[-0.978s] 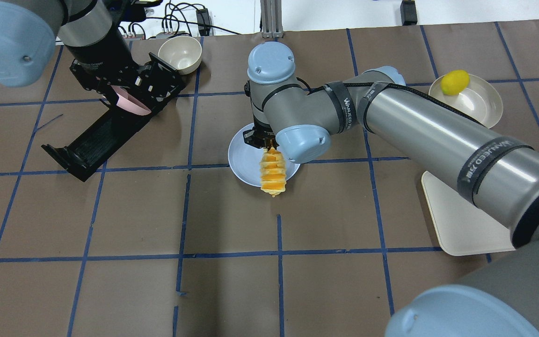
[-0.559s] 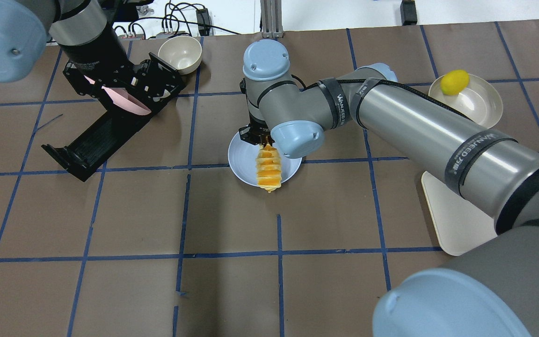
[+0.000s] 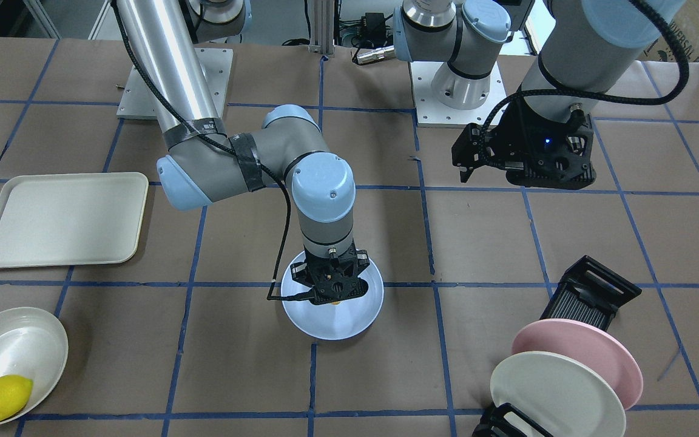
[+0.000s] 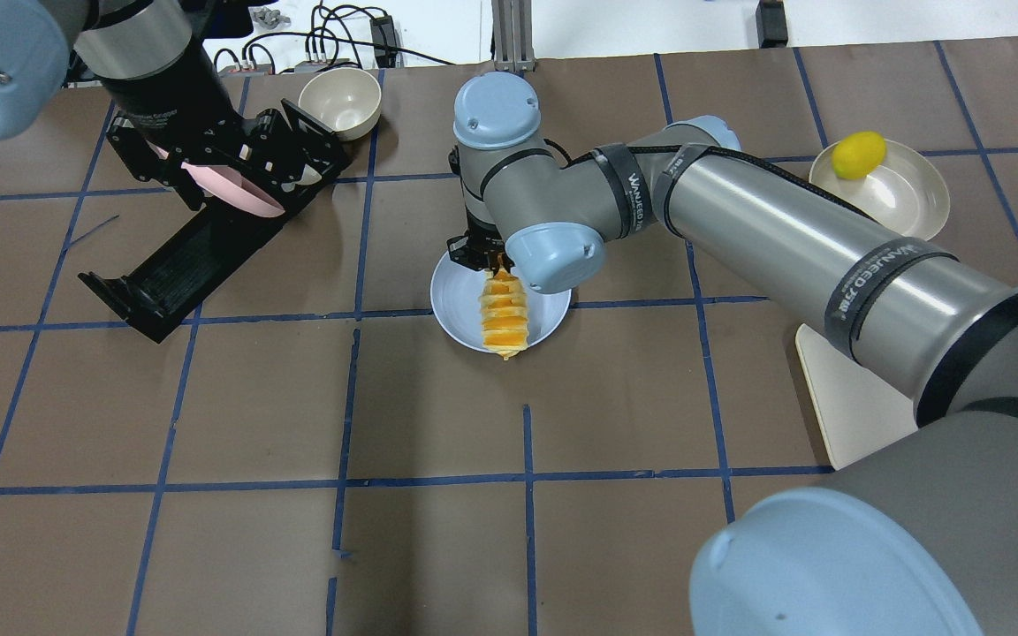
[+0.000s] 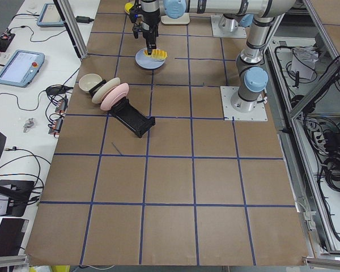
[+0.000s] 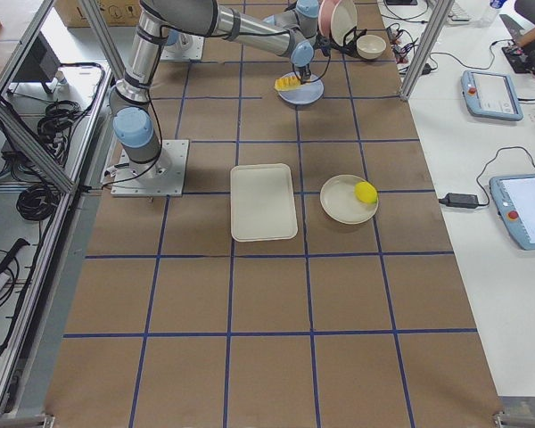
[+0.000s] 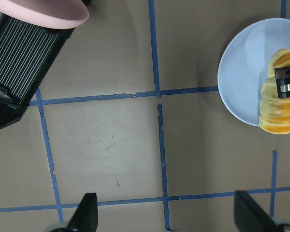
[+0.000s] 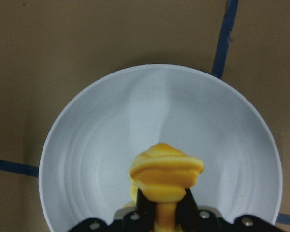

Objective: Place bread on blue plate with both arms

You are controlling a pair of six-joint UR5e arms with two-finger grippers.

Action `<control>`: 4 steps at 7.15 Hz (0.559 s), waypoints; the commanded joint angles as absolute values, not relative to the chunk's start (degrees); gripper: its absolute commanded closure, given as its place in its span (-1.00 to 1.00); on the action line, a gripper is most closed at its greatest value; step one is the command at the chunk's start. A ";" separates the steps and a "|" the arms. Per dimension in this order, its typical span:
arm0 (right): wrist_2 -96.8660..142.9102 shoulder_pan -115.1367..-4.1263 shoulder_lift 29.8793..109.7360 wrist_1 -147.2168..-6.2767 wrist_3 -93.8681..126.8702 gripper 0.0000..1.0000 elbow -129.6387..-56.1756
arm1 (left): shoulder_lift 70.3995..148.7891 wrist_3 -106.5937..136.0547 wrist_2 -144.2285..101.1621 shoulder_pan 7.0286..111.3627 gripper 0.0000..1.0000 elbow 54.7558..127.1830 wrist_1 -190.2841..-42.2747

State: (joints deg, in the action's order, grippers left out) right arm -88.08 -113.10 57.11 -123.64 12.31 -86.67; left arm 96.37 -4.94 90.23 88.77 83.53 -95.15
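The brown desk (image 4: 164,565) is divided into squares by blue tape lines (image 4: 529,530). White benches (image 6: 517,303) flank both ends.

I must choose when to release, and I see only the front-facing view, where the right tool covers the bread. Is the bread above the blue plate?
Observer: Yes; overhead, the bread is over the blue plate, free end at the rim nearest the robot.
Operator: Does the right tool grip it?
Observer: Yes; its wrist view shows the right tool shut on one end.
Operator: And the left tool?
Observer: Its wrist view shows the left tool open and empty.
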 commanded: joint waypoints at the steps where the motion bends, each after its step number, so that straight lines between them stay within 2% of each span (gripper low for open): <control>1: -87.98 -113.03 57.13 -123.66 12.30 -1.00 -86.57 | 95.72 -4.66 90.35 88.77 -1.00 83.50 -95.71; 4: -88.07 -112.68 57.39 -123.14 12.30 -1.00 -83.95 | 93.78 -4.48 95.44 88.60 -1.00 82.79 -97.20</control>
